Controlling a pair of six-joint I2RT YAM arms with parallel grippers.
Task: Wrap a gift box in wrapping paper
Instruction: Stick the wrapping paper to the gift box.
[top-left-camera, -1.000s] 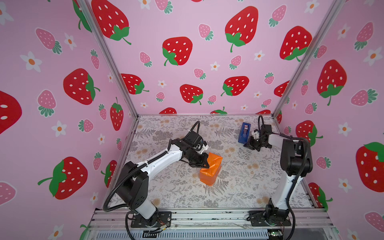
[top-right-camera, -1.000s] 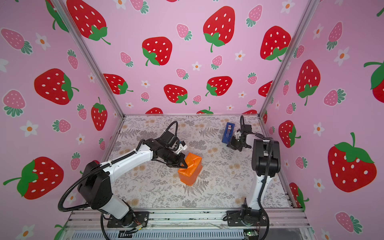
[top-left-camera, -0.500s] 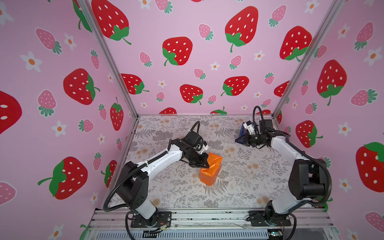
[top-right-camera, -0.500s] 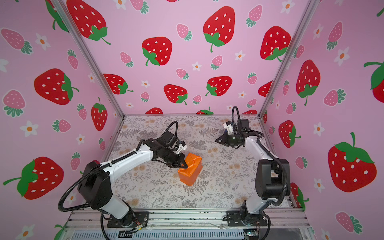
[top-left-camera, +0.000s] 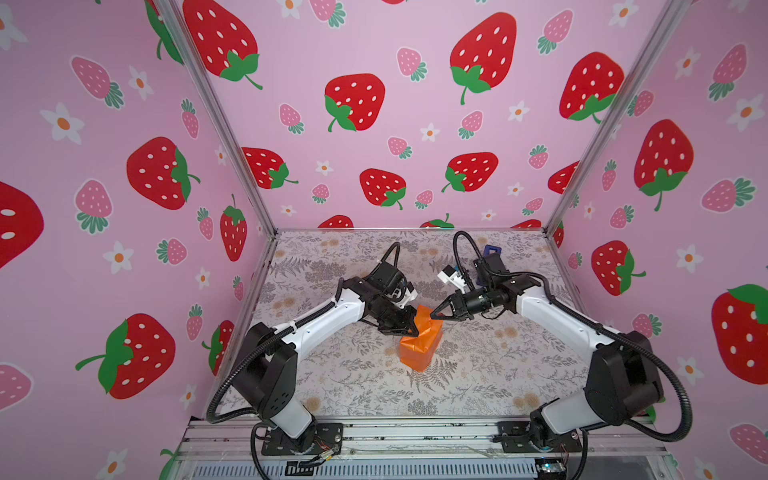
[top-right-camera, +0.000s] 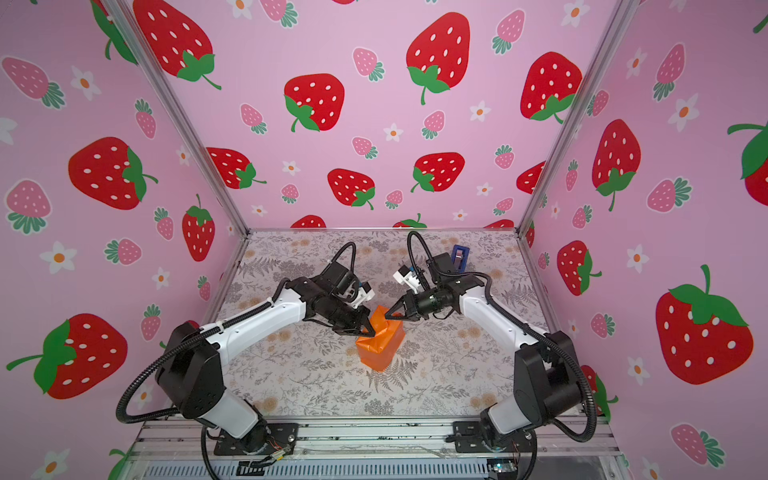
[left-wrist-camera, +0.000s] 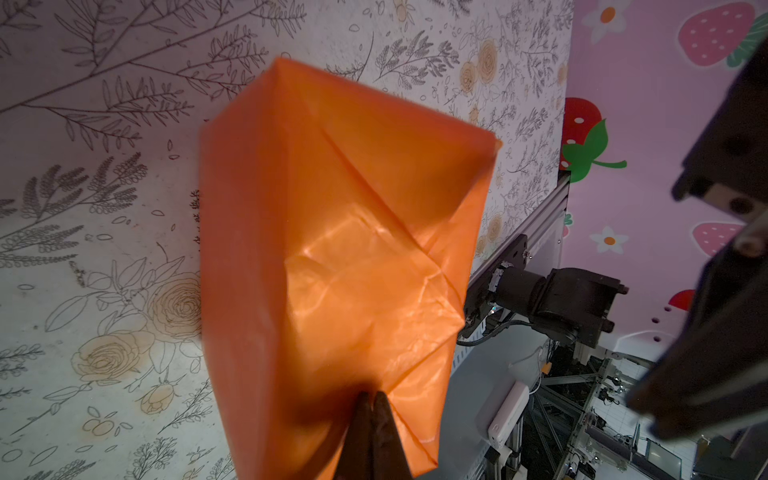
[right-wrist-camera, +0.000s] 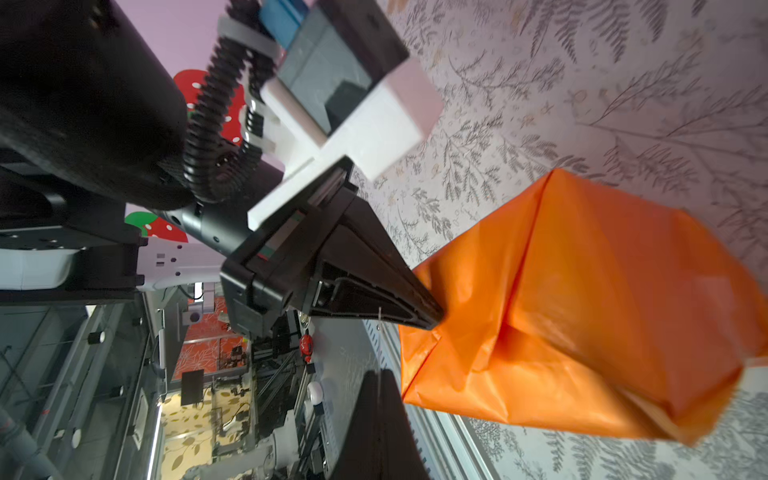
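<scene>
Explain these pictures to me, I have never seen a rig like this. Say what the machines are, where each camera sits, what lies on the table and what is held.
Two robot arms stand at the near edge of a floral table. Two pictures look down from overhead, side by side; the other two come from a camera on each arm's wrist. Each arm ends in a pointed tool. On the table stands a parcel: the wrapping paper, orange, folded around presumably the gift box, hidden. The left tool is shut, its tip against the paper; the right tool is shut too, by the parcel's top. Whether either pinches anything I cannot tell. A blue tape dispenser stands at the back.
</scene>
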